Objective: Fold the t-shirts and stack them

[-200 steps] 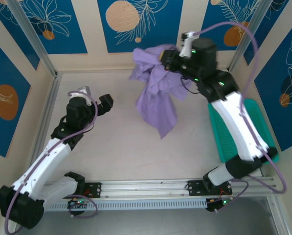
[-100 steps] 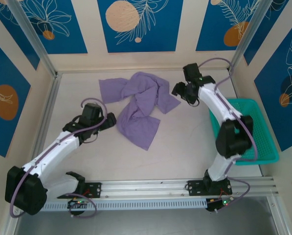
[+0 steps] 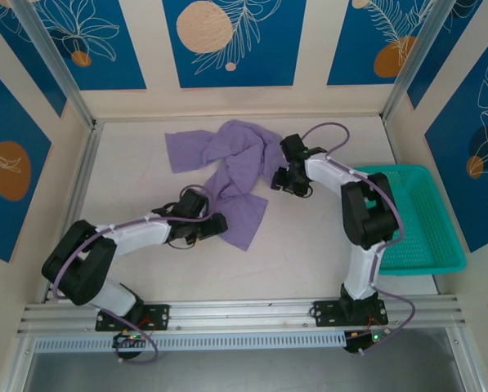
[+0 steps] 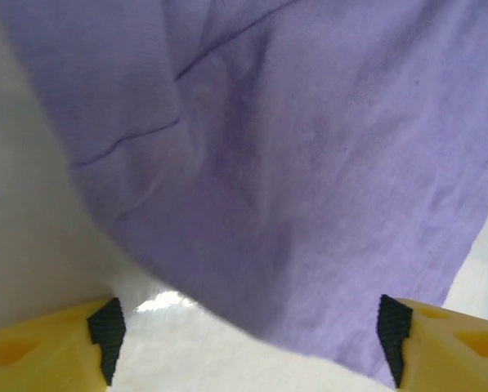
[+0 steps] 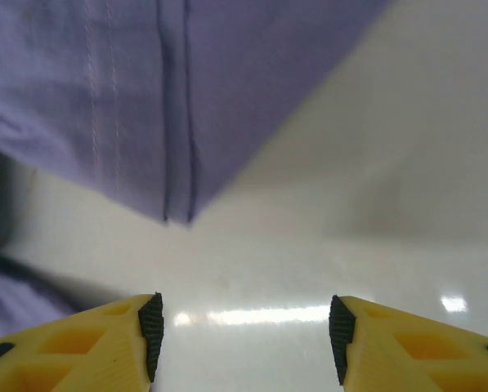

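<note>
T-shirt (image 3: 235, 167) crumpled on worktop (image 3: 309, 237), plain purple showing; left gripper (image 4: 248, 339) apart over its near hem, right gripper (image 5: 245, 335) apart just beside a stitched edge.

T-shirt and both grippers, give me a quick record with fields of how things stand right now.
purple t-shirt: crumpled, unfolded, lying on the table
left gripper: open, low at the shirt's near hem, gripping nothing
right gripper: open, low by the shirt's right edge, bare table between its fingers
teal mesh basket: on the right side, apart from the shirt
folding: not yet begun
</note>
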Available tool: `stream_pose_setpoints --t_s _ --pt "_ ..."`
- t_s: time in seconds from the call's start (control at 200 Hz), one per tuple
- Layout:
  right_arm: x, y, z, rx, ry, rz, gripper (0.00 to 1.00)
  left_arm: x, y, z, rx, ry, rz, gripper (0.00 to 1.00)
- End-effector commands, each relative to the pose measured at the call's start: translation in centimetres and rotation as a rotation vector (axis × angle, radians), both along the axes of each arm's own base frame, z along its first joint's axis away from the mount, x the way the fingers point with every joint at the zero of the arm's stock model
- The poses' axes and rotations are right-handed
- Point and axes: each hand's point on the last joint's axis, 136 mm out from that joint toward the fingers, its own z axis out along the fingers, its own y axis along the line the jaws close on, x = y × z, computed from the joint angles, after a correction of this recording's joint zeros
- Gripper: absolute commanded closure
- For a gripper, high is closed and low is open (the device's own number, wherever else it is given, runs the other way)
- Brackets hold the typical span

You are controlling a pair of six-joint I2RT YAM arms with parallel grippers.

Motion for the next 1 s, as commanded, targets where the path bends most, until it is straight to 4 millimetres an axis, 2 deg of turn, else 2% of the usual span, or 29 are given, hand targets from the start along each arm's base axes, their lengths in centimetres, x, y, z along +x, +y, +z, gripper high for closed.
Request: stream_pose_setpoints --t_s 0.0,0.14,0.235,0.345,0.405,0.47,0.545,0.64,0.87,0.995 --pt "3.0 0.3 1.1 -0.039 -0.062 0.018 0.41 1.8 -1.0 0.2 -0.011 -0.036 0.024 0.24" --pt "4.5 1.3 -0.3 -0.021 -0.038 0.031 0.44 2.8 -1.4 -0.2 0.009 -0.05 0.009 0.45" --pt "5.3 2.1 -1.0 -0.013 -0.05 0.059 0.48 3.6 -1.4 -0.2 0.04 -0.064 -0.007 0.68" --pt "5.6 1.9 -2.3 -0.01 -0.01 0.05 0.66 4.5 -0.2 -0.1 0.074 -0.066 0.012 1.0" --pt "5.4 2.0 -2.8 -0.001 0.004 0.046 0.78 5.0 0.8 0.4 0.066 -0.076 0.036 1.0" --pt "5.3 2.0 -2.3 0.009 -0.007 0.047 0.92 5.4 1.8 1.8 0.058 -0.103 0.052 1.0" --pt "5.2 2.2 -0.2 0.041 -0.053 0.055 0.99 5.7 3.1 4.6 0.084 -0.171 0.058 1.0" --pt "4.9 2.5 4.5 0.111 -0.147 0.054 1.0 6.1 5.5 9.1 0.14 -0.281 0.102 1.0" --pt "3.4 0.3 16.4 0.278 -0.363 -0.01 1.0 5.6 10.2 22.5 0.115 -0.599 0.263 1.0" --pt "2.0 -1.0 20.9 0.342 -0.445 -0.031 1.0 4.8 11.7 28.6 0.077 -0.721 0.305 1.0"
